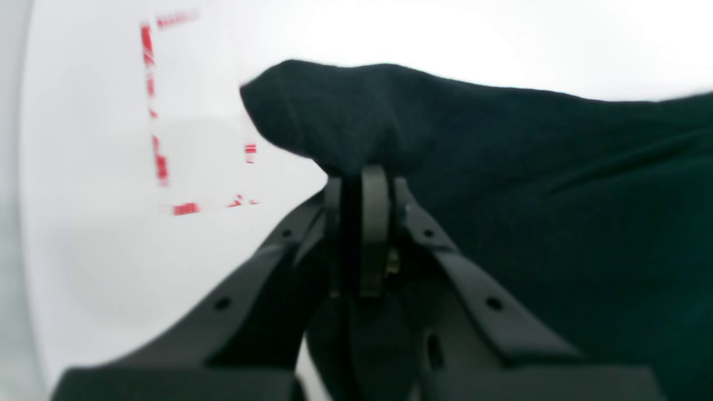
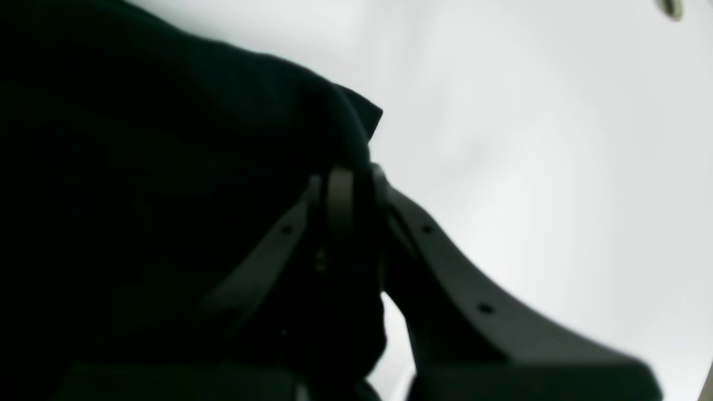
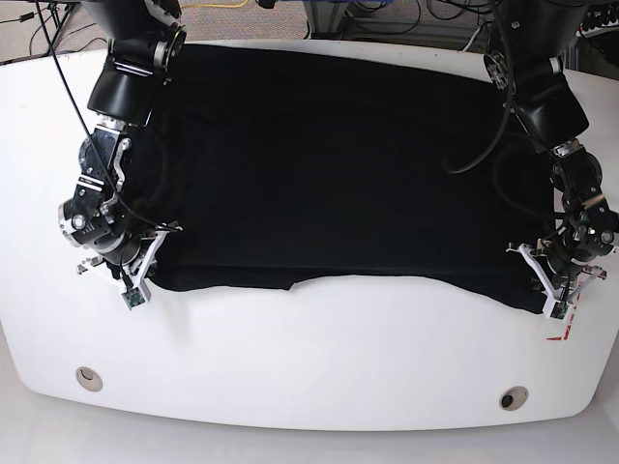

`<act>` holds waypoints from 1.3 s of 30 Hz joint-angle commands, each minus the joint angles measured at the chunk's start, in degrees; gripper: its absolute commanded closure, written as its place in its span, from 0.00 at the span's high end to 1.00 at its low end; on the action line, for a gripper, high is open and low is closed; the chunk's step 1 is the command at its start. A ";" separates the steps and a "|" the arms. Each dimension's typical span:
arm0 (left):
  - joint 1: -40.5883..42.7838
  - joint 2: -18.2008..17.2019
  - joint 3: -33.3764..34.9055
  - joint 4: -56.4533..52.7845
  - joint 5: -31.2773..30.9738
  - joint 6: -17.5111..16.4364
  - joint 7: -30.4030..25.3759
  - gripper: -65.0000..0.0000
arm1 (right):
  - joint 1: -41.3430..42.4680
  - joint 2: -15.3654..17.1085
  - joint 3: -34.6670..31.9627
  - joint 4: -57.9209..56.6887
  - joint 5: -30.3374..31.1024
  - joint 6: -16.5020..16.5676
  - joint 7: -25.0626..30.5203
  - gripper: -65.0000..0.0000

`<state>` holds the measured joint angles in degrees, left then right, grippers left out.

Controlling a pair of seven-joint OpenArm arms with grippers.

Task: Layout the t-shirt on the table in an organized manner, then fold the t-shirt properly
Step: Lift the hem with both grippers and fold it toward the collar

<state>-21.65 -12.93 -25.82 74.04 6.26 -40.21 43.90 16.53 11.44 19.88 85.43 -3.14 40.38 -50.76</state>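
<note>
Left wrist view: left tool (image 1: 362,178) is pinched closed on a corner of the shirt (image 1: 501,195), raising a peak of cloth above the surface (image 1: 100,250), near red tape (image 1: 159,161); judged a corner hold for a fold. Right wrist view: right tool (image 2: 348,184) likewise clamps a shirt (image 2: 167,195) corner, lifted off the surface (image 2: 529,167). Base view: shirt (image 3: 338,164) lies spread flat across the surface (image 3: 319,358), each tool (image 3: 135,275) (image 3: 553,290) at a near corner.
</note>
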 commanded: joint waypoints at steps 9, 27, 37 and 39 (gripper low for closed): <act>2.97 -1.01 -0.24 10.49 -0.24 0.21 4.41 0.00 | -4.80 0.91 0.38 13.96 0.28 -0.38 -5.81 0.03; 15.19 -1.01 -0.24 23.59 -0.24 0.21 4.85 0.00 | -16.31 0.38 3.64 27.06 0.37 -0.38 -12.23 0.03; 22.92 -1.01 -0.33 27.37 -0.24 0.21 4.85 0.00 | -22.73 -2.43 7.68 28.81 0.37 -0.38 -12.23 0.03; 24.15 -1.01 -0.33 27.89 -0.24 0.21 4.85 0.00 | -23.35 -2.87 8.74 28.90 0.37 -0.38 -12.23 0.03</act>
<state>2.39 -12.91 -25.80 100.16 5.32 -40.58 49.30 -7.18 7.88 27.49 112.90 -1.32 40.53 -63.24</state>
